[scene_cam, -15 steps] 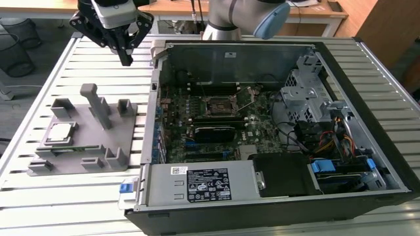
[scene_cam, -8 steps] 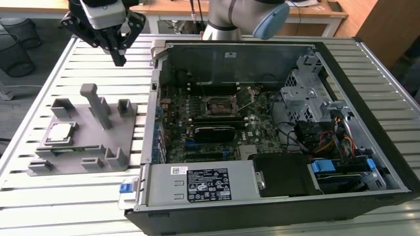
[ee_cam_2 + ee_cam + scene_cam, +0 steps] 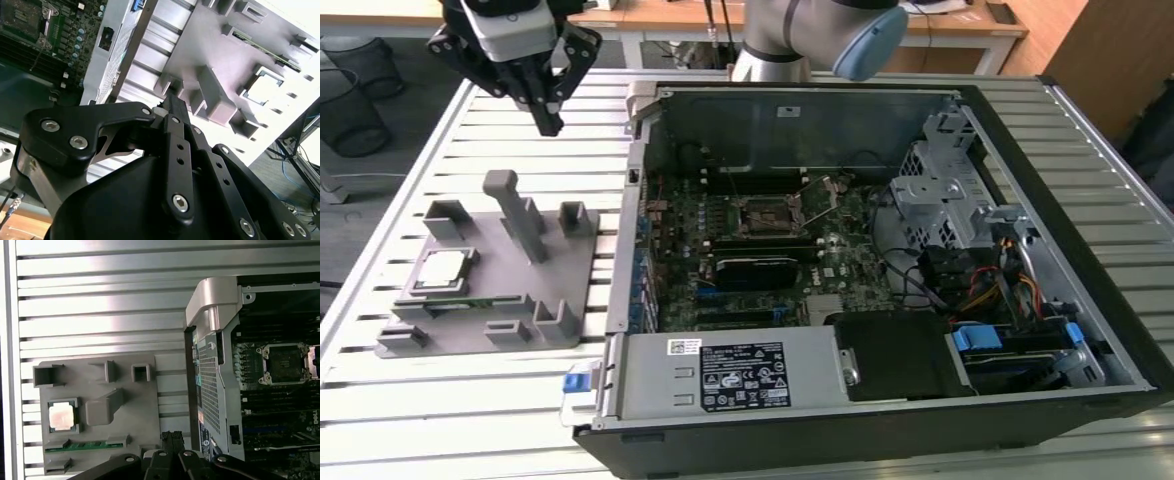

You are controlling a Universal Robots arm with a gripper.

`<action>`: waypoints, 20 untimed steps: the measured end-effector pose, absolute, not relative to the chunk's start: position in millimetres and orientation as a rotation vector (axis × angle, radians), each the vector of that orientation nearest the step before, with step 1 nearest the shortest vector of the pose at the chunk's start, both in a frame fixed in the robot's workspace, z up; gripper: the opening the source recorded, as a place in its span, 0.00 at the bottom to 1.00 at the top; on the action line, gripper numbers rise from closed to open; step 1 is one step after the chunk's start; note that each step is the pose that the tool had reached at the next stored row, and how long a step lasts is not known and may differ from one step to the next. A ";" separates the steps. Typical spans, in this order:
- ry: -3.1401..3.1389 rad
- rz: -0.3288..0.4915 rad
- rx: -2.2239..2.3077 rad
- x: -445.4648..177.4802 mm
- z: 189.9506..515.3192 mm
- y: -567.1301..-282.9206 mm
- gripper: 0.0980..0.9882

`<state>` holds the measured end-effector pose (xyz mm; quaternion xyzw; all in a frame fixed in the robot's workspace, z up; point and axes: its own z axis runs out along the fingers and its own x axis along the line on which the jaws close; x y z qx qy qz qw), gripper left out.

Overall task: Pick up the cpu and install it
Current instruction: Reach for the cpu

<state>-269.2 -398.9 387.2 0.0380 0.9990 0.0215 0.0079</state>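
We list a small silver-topped square cpu (image 3: 443, 268), nested in the grey plastic fixture's (image 3: 460, 325) recess for steady pickup. The black claw (image 3: 550, 125) is raised near the fixture, clenched, empty.

The setting is a robotics laboratory or workshop. A robot arm (image 3: 787, 30) stands over a slatted metal workbench (image 3: 587, 150) that carries an opened desktop computer case (image 3: 854, 440) and a grey moulded fixture plate (image 3: 467, 235). Wooden desks (image 3: 961, 30), wire mesh bins (image 3: 354, 110) and loose floor cables (image 3: 300, 155) surround the bench.
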 end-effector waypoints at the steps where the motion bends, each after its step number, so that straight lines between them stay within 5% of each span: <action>1: 3.124 0.067 0.119 -270.4 387.1 -398.9 0.01; 20: 3.143 0.066 0.120 -290.5 383.4 -398.9 0.01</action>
